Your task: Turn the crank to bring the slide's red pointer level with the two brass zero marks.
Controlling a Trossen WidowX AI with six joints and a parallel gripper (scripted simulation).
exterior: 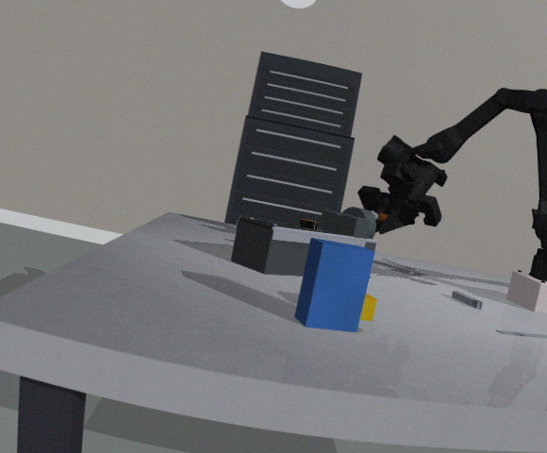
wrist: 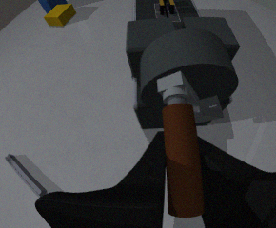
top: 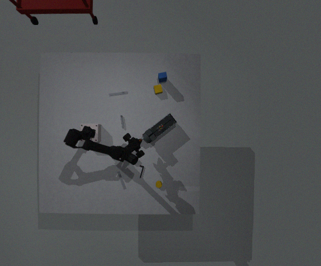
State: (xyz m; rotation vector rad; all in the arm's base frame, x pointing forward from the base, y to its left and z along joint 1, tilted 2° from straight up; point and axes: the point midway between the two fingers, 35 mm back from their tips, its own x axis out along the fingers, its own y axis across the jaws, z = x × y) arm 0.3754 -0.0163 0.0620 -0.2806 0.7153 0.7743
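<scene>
The dark grey machine point(top: 170, 118) point(exterior: 252, 243) point(wrist: 187, 52) stands on the table, with its round crank hub at the end facing the arm. The orange crank handle point(exterior: 382, 216) point(wrist: 183, 180) sticks out from a pale crank joint. My gripper point(top: 139, 141) point(exterior: 380, 221) point(wrist: 171, 136) is shut on the handle, one black finger on each side. The red pointer point(top: 162, 126) is a tiny spot on the machine's top in the top view, close beside yellowish marks. Whether it is level with them is too small to tell. The wrist view shows brass marks point(wrist: 167, 7) at its top edge; the pointer is not distinguishable there.
A blue block point(top: 162, 76) point(exterior: 337, 287) and a yellow block point(top: 158, 89) point(exterior: 369, 308) point(wrist: 59, 15) stand beyond the machine's side. Grey bars point(top: 118, 93) point(top: 122, 122), a black angled key point(top: 141, 172) and a yellow round piece point(top: 158, 184) lie on the table.
</scene>
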